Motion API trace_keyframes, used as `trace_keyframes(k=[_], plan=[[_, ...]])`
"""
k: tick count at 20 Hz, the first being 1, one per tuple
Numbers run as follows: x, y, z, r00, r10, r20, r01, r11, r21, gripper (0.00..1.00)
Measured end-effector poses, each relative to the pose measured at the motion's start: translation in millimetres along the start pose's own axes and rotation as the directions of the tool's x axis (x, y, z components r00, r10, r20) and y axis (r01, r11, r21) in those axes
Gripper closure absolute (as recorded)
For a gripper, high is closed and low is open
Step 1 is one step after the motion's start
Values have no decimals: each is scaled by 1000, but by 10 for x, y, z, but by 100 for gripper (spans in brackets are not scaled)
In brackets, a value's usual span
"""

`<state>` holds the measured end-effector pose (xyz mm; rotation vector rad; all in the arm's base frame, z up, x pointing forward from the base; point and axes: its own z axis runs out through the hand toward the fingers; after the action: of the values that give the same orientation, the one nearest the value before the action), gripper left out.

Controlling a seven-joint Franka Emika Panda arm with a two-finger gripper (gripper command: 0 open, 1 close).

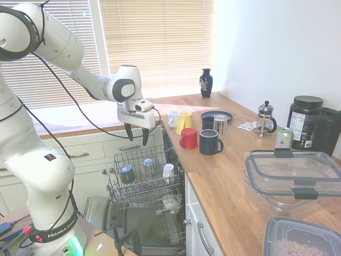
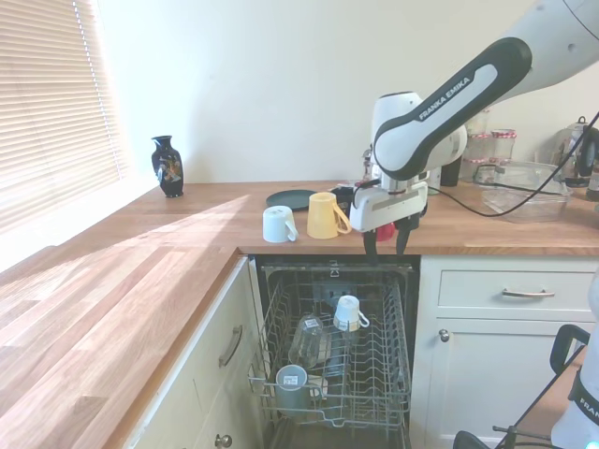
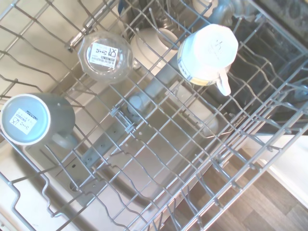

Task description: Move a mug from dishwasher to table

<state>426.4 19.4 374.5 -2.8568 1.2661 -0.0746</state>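
The dishwasher [image 1: 144,213] is standing open below the counter with its grey wire rack [image 2: 360,379] pulled out. In that rack the grey-blue mug [image 2: 291,383] is sitting upside down at the front corner, a paper label showing on its base; in the wrist view the same mug [image 3: 33,120] is lying at the rack's edge with its handle pointing inward. Just behind it a clear glass [image 2: 308,340] is resting inverted and tilted, and a white mug [image 2: 348,313] is sitting upside down further back, apart from the grey-blue one.

Above the rack the gripper [image 1: 136,133] is hanging with its two dark fingers [image 2: 369,242] pointing straight down and spread apart, holding nothing and touching nothing.

Beyond it, the table [image 1: 224,176] is carrying a row of cups near its edge: a pale mug [image 2: 279,224] and a yellow mug [image 2: 325,216], then a red mug [image 1: 188,138] and a dark navy mug [image 1: 209,142]. Further along are sitting a dark plate [image 1: 217,115], a French press [image 1: 265,118] and clear plastic containers [image 1: 293,178]. At the far corner by the window a dark vase [image 2: 168,166] is standing.
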Motion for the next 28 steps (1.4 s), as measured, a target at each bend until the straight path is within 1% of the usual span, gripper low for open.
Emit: trace_keyframes(k=[5,9,11,13,16,19,24,26,28], plan=[[-41,14,66,1000,-21,-7,21,1000,-5,0],[-213,-8,210,997,-80,-21,80,997,-8,0],[-330,-22,293,992,-127,-23,126,992,-17,0],[-524,-91,383,982,-187,-31,186,982,-30,0],[-873,-293,474,959,-282,-38,281,959,-33,0],[-1082,-428,626,936,-351,-41,349,936,-41,0],[-1164,-621,1026,904,-425,-45,421,904,-67,0],[-1174,-740,1159,898,-439,-36,436,896,-82,0],[-1202,-867,1273,890,-455,-17,452,888,-84,0]])
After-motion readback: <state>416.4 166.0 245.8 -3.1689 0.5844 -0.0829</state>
